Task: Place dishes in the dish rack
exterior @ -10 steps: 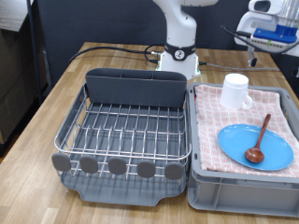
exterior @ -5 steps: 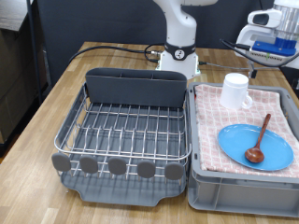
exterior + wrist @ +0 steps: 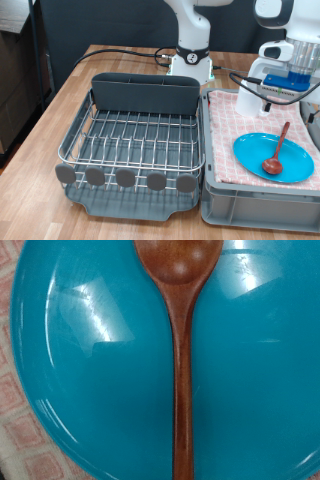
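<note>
The light-blue plate (image 3: 258, 160) lies on pink checked cloth in the grey crate (image 3: 258, 208) at the exterior view's right. The brown wooden spoon (image 3: 275, 152) lies on the plate, its bowl towards the exterior view's bottom. My gripper (image 3: 275, 98) hangs above the crate's far end, over the spoon's handle end. The wrist view shows only the plate (image 3: 80, 350), the spoon (image 3: 181, 370) and some of the cloth, and none of my fingers. The white mug is partly hidden behind my hand. The dish rack (image 3: 130, 140), a wire grid in a dark tray with a cutlery trough (image 3: 145, 95), stands empty at the left.
The crate's pink checked cloth (image 3: 228, 140) lies under the plate. A black cable (image 3: 120, 52) runs across the wooden table (image 3: 55, 105) behind the rack. The robot's base (image 3: 190, 55) stands behind the rack.
My hand has come down from the exterior view's top right to above the crate's far end. It now partly covers the mug. Plate, spoon and rack have not moved.
</note>
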You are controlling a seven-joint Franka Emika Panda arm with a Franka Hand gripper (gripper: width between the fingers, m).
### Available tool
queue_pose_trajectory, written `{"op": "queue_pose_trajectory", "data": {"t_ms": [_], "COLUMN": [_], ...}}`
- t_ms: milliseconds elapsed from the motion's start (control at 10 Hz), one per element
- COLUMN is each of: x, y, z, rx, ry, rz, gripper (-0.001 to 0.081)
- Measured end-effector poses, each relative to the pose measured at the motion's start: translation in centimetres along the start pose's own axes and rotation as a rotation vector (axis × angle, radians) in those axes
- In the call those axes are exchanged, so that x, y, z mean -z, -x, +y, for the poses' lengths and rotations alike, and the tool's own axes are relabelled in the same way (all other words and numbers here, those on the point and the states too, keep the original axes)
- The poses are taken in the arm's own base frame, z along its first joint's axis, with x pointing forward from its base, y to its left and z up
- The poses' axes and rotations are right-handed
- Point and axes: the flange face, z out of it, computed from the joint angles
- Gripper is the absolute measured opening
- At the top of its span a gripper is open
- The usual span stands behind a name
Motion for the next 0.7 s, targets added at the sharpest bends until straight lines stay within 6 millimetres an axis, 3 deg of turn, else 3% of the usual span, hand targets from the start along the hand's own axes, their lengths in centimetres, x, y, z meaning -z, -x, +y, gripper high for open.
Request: {"op": "queue_pose_trajectory", "data": {"t_ms": [700], "x": [-5.1], "y": [1.4], "z": [0.7], "rx": [0.015], "ry": [0.003], "rz": [-0.017], "gripper": [0.0803]}}
